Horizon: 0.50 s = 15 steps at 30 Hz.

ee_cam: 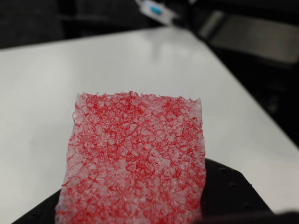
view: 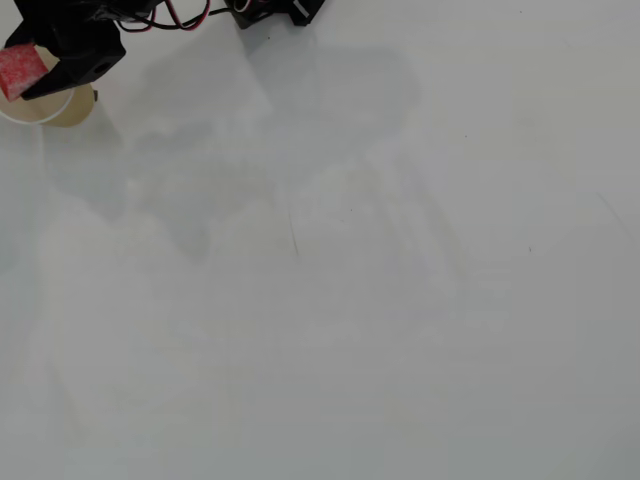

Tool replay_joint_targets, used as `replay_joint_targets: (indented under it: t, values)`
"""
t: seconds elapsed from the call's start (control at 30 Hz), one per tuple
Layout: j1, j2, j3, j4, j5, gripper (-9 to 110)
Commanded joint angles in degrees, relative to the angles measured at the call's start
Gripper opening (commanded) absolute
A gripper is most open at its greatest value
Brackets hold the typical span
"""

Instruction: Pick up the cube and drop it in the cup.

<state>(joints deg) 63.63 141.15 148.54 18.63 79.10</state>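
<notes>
In the overhead view my black gripper (view: pixel 30 70) is at the top left corner, shut on the red cube (view: pixel 20 70) with whitish speckled faces. It holds the cube over the rim of the cream-white cup (view: pixel 62 108), whose tan wall shows just below the gripper; most of the cup is hidden by the arm. In the wrist view the cube (ee_cam: pixel 135 158) fills the lower middle, resting against a black finger (ee_cam: pixel 229 191). The cup does not show in the wrist view.
The white table (view: pixel 350 280) spreads out to the right and below. Red and black wires (view: pixel 180 15) and a black part of the arm (view: pixel 270 10) lie along the top edge. In the wrist view the table's far edge (ee_cam: pixel 243 88) borders a dark area.
</notes>
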Motion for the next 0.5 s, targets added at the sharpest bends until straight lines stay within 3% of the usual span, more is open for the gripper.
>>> replay_joint_targets:
  t: [0.0,0.47]
  values:
    - [1.7,0.2,-11.0,-1.8,-0.4,0]
    - [3.1,0.0,-11.2,-2.1,-0.5,0]
